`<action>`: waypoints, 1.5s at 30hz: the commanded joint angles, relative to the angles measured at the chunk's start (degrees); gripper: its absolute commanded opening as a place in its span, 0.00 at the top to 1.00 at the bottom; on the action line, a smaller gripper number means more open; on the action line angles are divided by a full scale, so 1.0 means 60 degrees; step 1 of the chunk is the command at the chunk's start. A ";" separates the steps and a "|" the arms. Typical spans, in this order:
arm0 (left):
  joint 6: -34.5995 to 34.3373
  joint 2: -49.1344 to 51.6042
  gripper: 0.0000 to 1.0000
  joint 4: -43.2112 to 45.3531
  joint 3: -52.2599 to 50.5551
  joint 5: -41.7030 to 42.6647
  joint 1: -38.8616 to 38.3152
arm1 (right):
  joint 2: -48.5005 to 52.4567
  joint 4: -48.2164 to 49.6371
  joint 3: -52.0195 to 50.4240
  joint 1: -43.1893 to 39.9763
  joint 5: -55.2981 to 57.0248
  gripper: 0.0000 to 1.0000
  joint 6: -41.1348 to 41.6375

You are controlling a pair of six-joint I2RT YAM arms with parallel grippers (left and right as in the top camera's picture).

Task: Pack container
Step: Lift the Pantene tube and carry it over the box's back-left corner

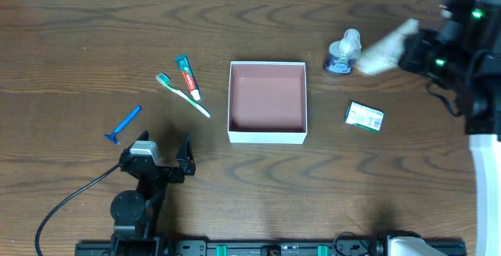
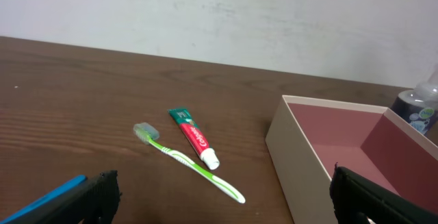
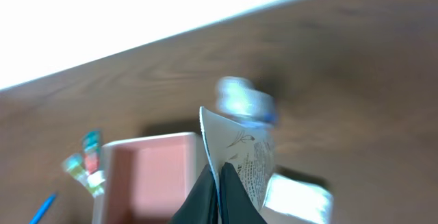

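Observation:
The container (image 1: 267,136), a square white box with a pinkish-brown inside, sits mid-table and holds nothing; it also shows in the left wrist view (image 2: 301,152) and the right wrist view (image 3: 113,176). My right gripper (image 3: 219,183) is shut on a thin white printed packet (image 3: 241,155), held in the air at the far right (image 1: 383,46), blurred by motion. My left gripper (image 1: 164,150) is open and empty, near the table's front left, its fingers either side of the left wrist view (image 2: 222,196).
A toothbrush (image 1: 185,95), a toothpaste tube (image 1: 188,77) and a blue razor (image 1: 124,124) lie left of the box. A small bottle (image 1: 343,54) and a green-white soap box (image 1: 365,116) sit right of it.

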 commanded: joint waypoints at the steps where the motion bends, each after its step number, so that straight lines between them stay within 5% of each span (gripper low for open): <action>1: 0.0015 0.0011 0.02 -0.0331 -0.0164 0.0102 0.0051 | -0.0102 0.0641 0.0171 0.1195 -0.1457 0.98 -0.0852; 15: 0.0015 0.0011 0.02 -0.0331 -0.0164 0.0102 0.0051 | 0.1468 0.2339 0.0168 0.4914 0.1767 0.99 0.0922; 31: 0.0015 0.0011 0.02 -0.0331 -0.0164 0.0102 0.0051 | 0.3716 0.2718 0.0168 0.5249 0.2849 0.99 0.3162; 45: 0.0015 0.0011 0.02 -0.0331 -0.0164 0.0102 0.0051 | 0.4342 0.3162 0.0168 0.5512 0.2710 0.99 0.3286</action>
